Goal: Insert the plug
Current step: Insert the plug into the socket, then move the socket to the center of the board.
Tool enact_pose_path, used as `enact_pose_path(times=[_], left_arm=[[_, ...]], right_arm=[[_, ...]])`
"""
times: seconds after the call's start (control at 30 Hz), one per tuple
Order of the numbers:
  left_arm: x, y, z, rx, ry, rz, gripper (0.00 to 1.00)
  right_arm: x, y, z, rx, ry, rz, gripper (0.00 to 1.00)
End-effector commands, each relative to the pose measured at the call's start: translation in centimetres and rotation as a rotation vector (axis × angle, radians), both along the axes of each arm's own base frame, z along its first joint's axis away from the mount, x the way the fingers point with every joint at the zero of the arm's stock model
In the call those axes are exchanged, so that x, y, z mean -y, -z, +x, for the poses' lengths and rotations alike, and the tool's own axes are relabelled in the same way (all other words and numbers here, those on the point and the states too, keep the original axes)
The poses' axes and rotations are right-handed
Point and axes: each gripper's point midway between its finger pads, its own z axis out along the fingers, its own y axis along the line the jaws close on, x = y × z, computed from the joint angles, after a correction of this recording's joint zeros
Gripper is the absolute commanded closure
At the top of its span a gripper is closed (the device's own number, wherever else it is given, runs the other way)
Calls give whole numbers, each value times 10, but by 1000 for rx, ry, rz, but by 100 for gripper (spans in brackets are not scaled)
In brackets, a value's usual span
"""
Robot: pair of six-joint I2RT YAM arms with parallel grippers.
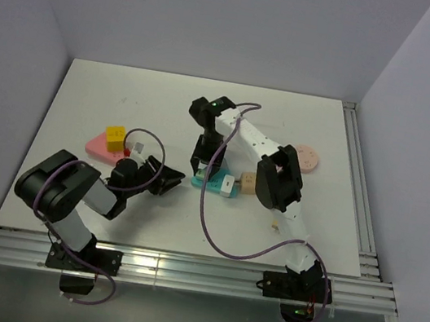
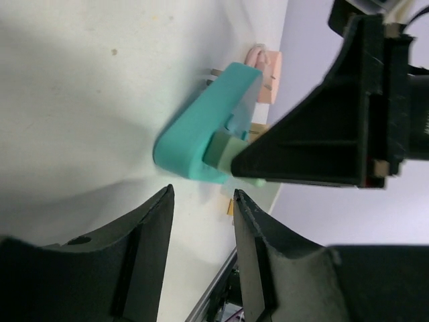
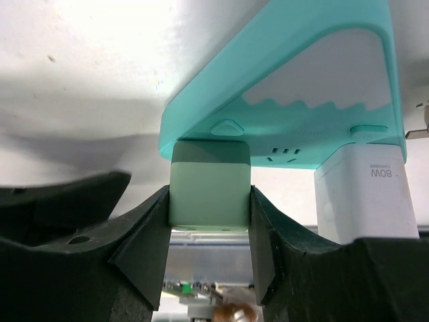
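The plug (image 3: pixel 210 182) is a small pale-green block with rounded corners. It is clamped between the black fingers of my right gripper (image 3: pixel 209 204) and sits up against the socket face of the teal power strip (image 3: pixel 281 60), beside a white charger (image 3: pixel 365 194) seated in it. The strip lies about midway across the table (image 1: pixel 128 89), somewhat toward its near edge. My left gripper (image 2: pixel 202 198) hovers just beside the strip, its fingers a little apart with nothing between them.
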Motion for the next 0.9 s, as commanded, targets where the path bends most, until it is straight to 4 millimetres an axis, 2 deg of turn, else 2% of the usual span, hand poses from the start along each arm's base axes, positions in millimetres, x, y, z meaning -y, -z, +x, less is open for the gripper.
enact_pose_path(times=[0.0,0.03,0.07,0.13,0.2,0.23,0.27,0.3,0.37,0.4,0.43,0.47,0.57,0.7,0.73,0.77,0.83,0.87], left_arm=[[-5,-14,6,73,-15,40,53],[-6,-25,7,104,-19,37,52],[-8,-21,6,84,-24,59,51],[-12,-35,9,135,-43,79,49],[-17,-35,9,132,-55,117,48],[-19,-46,11,160,-70,116,48],[-21,-49,11,169,-76,124,47],[-22,-46,9,160,-74,146,47],[-26,-57,10,190,-91,150,46],[-27,-56,9,183,-90,166,46],[-28,-61,8,198,-94,167,45],[-30,-64,9,206,-101,174,45],[-33,-70,9,222,-109,200,44],[-34,-80,7,243,-103,220,41],[-34,-79,5,237,-97,231,40],[-34,-79,4,245,-90,245,40],[-31,-90,5,276,-80,259,40],[-32,-86,4,272,-66,298,39]], right_arm=[[10,-16,43,199,4,26,76],[10,-20,43,211,7,35,70],[11,-21,42,215,4,38,55],[8,-34,45,257,6,77,51],[6,-41,46,276,1,103,44],[6,-43,46,278,1,110,42],[5,-45,45,276,-1,118,35],[4,-50,45,289,-7,132,33],[4,-51,42,290,-14,145,22],[1,-59,44,316,-15,171,20],[2,-63,44,326,-15,183,14],[3,-62,42,324,-17,186,4],[0,-78,43,369,-33,233,2],[4,-88,41,399,-60,253,2],[7,-85,38,395,-66,249,2],[8,-95,40,430,-72,267,1],[16,-101,42,476,-69,249,1],[21,-109,39,509,-71,255,1]])
